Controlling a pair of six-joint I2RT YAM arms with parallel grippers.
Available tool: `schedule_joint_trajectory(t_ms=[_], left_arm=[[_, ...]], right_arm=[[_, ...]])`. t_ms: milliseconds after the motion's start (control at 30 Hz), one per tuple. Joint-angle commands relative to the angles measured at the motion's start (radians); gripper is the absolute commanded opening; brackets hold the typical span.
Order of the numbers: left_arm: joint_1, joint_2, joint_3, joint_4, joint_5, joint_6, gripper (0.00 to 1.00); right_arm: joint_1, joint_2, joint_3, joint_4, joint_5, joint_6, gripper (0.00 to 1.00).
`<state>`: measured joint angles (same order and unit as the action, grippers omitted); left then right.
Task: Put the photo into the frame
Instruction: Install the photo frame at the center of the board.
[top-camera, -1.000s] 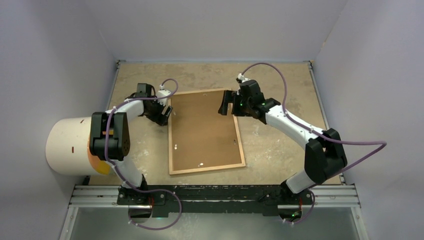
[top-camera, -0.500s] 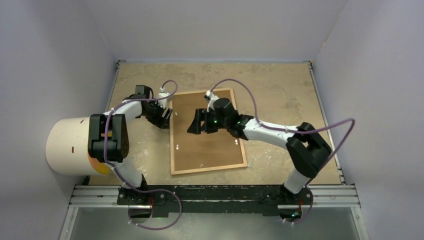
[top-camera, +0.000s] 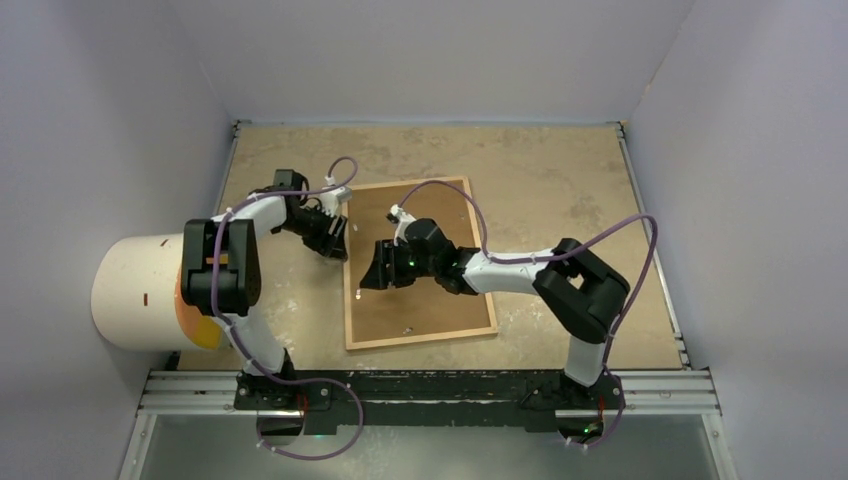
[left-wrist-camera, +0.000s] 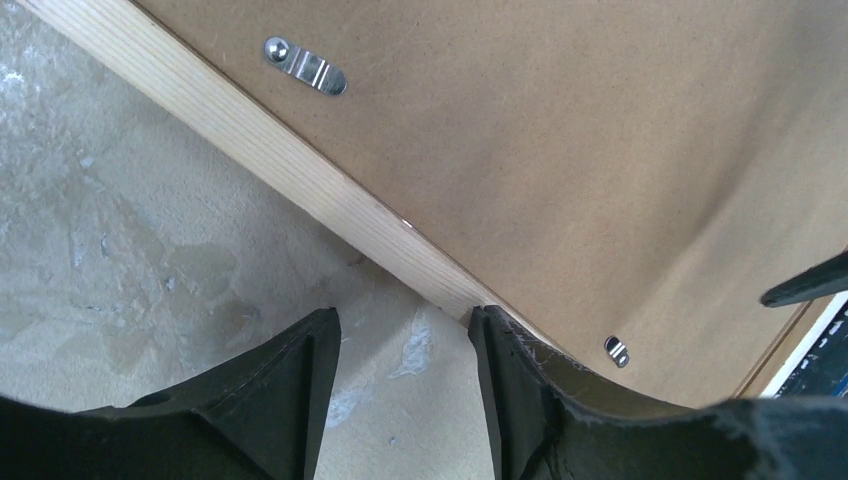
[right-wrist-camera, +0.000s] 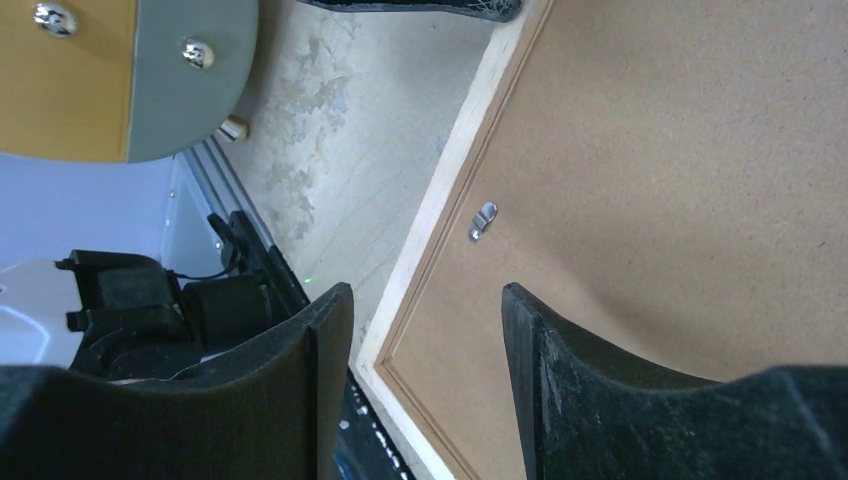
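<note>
Plainly, the frame (top-camera: 420, 339) lies back-side up, with left claw (left-wrist-camera: 402, 320) and right claw (right-wrist-camera: 425, 300) both spread and empty.

left gripper (top-camera: 335, 240) and right gripper (top-camera: 371, 272) tilt downward, near each other, jaws parted, empty.

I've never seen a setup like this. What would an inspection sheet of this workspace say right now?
Surface: table, beige, stained and mottled.
Job's things: frame lies face down with a brown backing board seated in it and metal clips near its rim; photo, nothing seen.
Clutter: nothing seen.
Claws: left claw open at the frame's left edge, holding nothing; right claw open above the board, holding nothing.
Cables: a purple cable loops off each arm; the right arm's arcs over the board.
Surroundings: plain pale walls on three sides; white cylinder beside the table's left edge.
</note>
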<state>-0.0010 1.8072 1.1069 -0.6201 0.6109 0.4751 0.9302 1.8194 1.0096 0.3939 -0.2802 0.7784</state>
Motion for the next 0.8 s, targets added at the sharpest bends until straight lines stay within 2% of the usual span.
schedule_joint_trajectory(t_ms=[0,200,300,400,767], left_arm=[[-0.020,0.057,0.004,-0.014,0.043,0.025,0.54],[-0.025,0.089,0.007,-0.015,0.022,0.041,0.43],[-0.026,0.095,-0.004,-0.015,0.020,0.050,0.37],[-0.025,0.093,-0.018,-0.012,0.020,0.054,0.36],[-0.024,0.090,-0.039,-0.015,0.026,0.069,0.34]], right_arm=[[0.008,0.057,0.033,0.032,0.008,-0.012,0.58],[0.015,0.128,0.060,0.064,-0.008,-0.009,0.56],[0.022,0.161,0.076,0.075,-0.029,0.001,0.47],[0.027,0.188,0.080,0.093,-0.052,0.025,0.37],[0.041,0.223,0.115,0.081,-0.054,0.031,0.38]])
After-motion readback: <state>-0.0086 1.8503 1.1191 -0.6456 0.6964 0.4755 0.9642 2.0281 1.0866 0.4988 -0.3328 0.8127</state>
